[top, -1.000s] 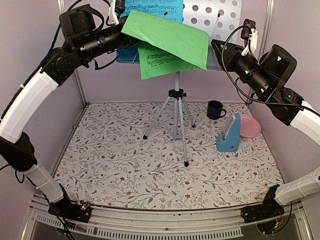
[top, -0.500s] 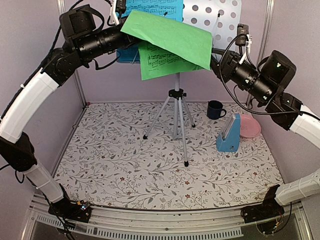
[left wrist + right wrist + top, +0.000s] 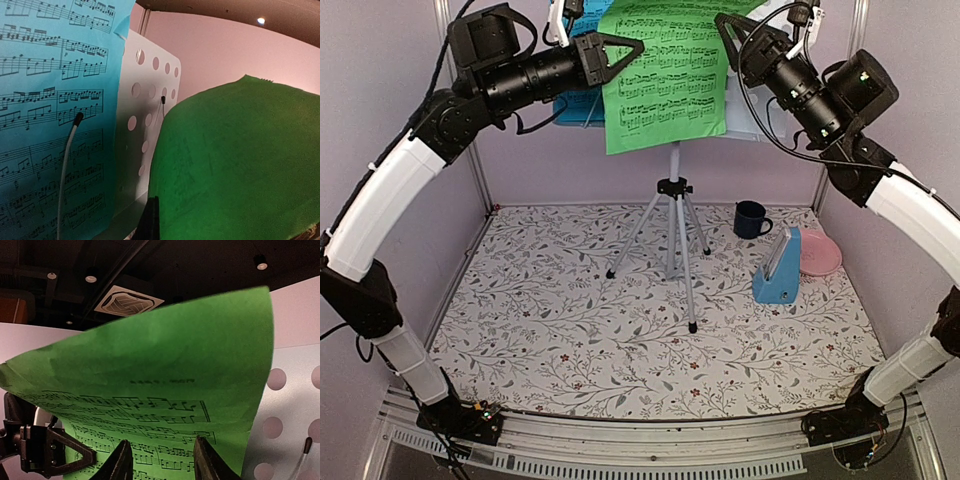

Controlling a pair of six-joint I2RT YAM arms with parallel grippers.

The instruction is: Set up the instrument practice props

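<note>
The green music sheet [image 3: 665,75] stands upright in front of the pale perforated music stand [image 3: 748,126], which sits on a silver tripod [image 3: 676,235]. The blue music sheet [image 3: 576,104] is on the stand's left half, held by a wire clip. My left gripper [image 3: 620,48] is shut on the green sheet's left edge [image 3: 235,165]; one black finger [image 3: 152,220] shows there beside the blue sheet [image 3: 50,100] and the stand [image 3: 145,100]. My right gripper [image 3: 728,38] is open just in front of the green sheet's top [image 3: 165,390]. The blue metronome [image 3: 778,270] stands on the table at the right.
A dark blue mug [image 3: 751,218] and a pink plate [image 3: 818,252] sit at the back right, near the metronome. The tripod's legs spread over the middle of the floral table [image 3: 570,340]. Walls close in the left, right and back sides.
The green sheet's top hung folded forward; now it is raised but still bows forward, away from the stand. My right arm moved up and left to the sheet's top. My left gripper shifted slightly right.
</note>
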